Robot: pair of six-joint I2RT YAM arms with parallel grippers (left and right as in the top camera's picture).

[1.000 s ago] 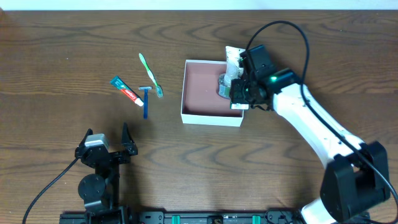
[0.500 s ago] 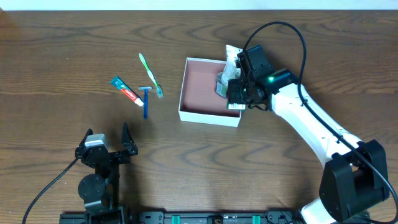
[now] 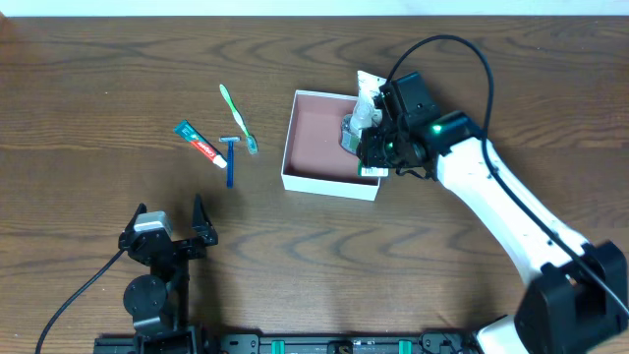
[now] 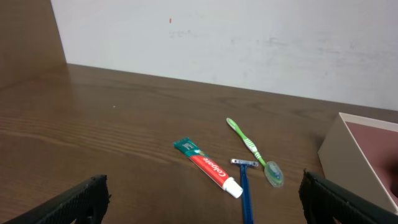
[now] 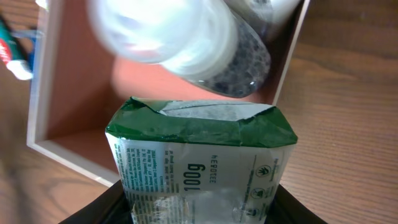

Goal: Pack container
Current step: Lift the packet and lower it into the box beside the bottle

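Note:
The container, a white-walled box with a pink-brown inside, sits at mid table; it also shows in the right wrist view and the left wrist view. My right gripper is over the box's right side, shut on a white and green packet marked 100g. A clear bottle with a white cap lies in the box by the right wall, just beyond the packet. My left gripper is open and empty near the front left.
A red and green toothpaste tube, a blue razor and a green toothbrush lie on the wood left of the box. They also show in the left wrist view: tube, razor, toothbrush.
My right gripper has shifted slightly left with the packet, and the box has slid a little left with it. The left arm has not moved.

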